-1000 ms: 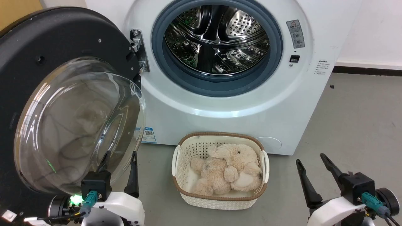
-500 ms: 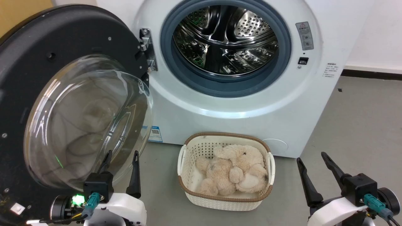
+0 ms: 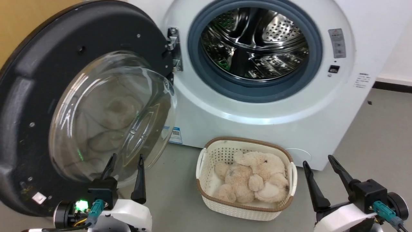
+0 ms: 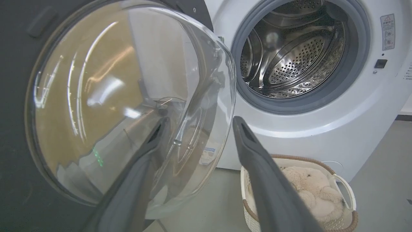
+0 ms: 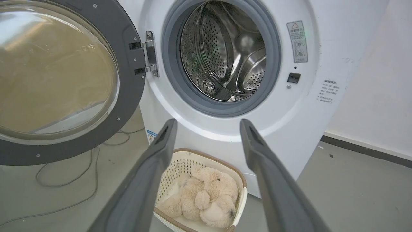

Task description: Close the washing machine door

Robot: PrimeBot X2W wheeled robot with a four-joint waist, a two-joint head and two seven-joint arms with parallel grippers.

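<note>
Lowest in the head view, the left hand (image 3: 127, 156) has its two long dark fingers spread, holding nothing. Its fingertips (image 3: 112, 158) lie over the lower edge of the glass bowl; whether they touch it cannot be told. The right hand (image 3: 317, 159) at the lower right is also spread and empty, over bare grey floor (image 3: 370, 135).

Between the hands, on the floor, sits a small white perforated basket (image 3: 248, 211) with a brown rim, holding a cream plush toy (image 3: 254, 180) with shaggy fur.

The washing machine door (image 3: 48, 58) stands swung wide open on the robot's left, its inner face toward the camera: a broad round matte black rim dotted with small screws, around a bulging clear glass bowl window (image 3: 112, 116) that carries streaky reflections. A metal hinge (image 3: 173, 48) joins it to the washing machine (image 3: 257, 119), a smooth white box just behind the basket. A small blue sticker (image 3: 175, 135) sits low on its front. A grey rubber gasket (image 3: 257, 91) rings the open mouth, and inside it gleams the perforated steel drum (image 3: 257, 42).
</note>
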